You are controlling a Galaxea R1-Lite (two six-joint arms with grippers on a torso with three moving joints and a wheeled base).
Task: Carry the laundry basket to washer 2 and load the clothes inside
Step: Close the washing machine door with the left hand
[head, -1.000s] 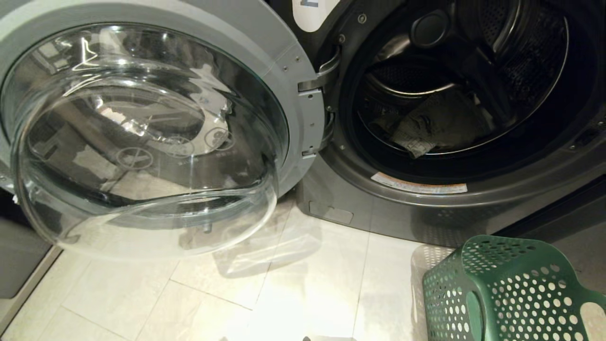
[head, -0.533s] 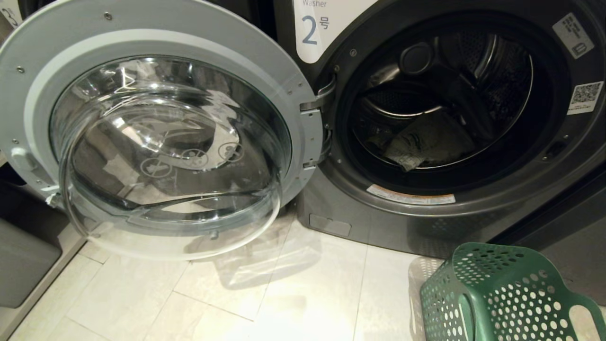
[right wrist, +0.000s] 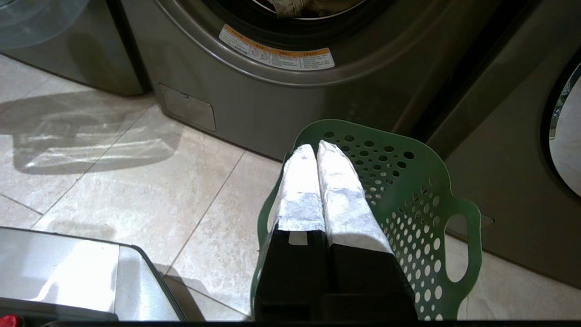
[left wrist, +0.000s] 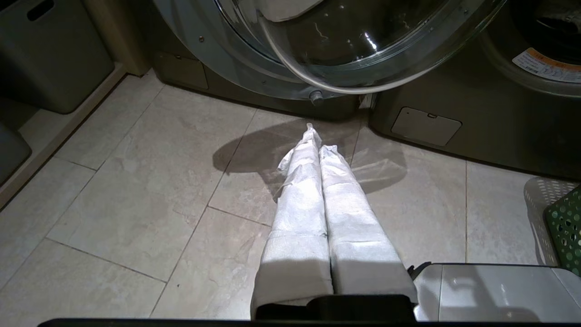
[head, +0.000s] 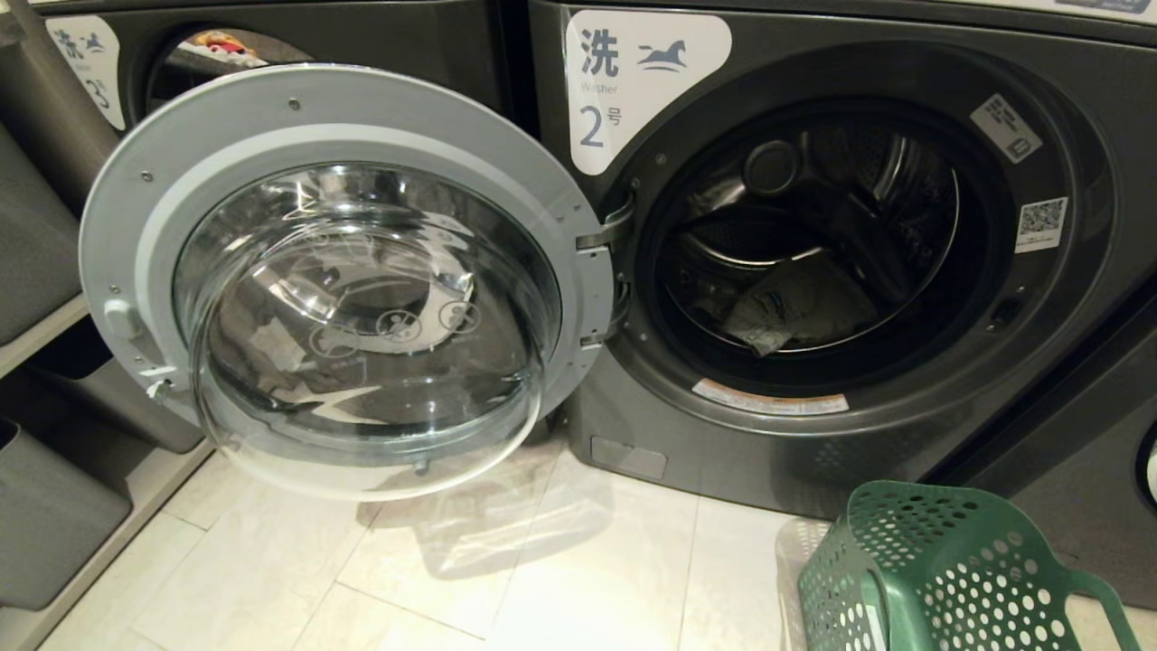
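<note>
Washer 2 (head: 813, 452), dark grey with a white "2" label (head: 633, 86), stands with its round glass door (head: 362, 307) swung wide to the left. The clothes (head: 795, 303), pale patterned fabric, lie inside the drum. The green laundry basket (head: 949, 570) sits upright on the floor before the washer's right side, and no fabric shows in it. My right gripper (right wrist: 316, 147) is shut with nothing in it, hanging just over the basket (right wrist: 408, 195). My left gripper (left wrist: 317, 136) is shut and holds nothing, above the floor tiles under the door. Neither arm shows in the head view.
The open door juts out over the floor in front of the neighbouring machine (head: 90, 72). Grey bins (head: 45, 506) on low shelves line the left. Another machine's door (right wrist: 565, 127) is at the far right. My own base (left wrist: 490, 290) shows low between the arms.
The head camera has swung upward: the washer's label and upper front have come into view and the basket sits lower in the picture. Door, clothes and basket have not moved.
</note>
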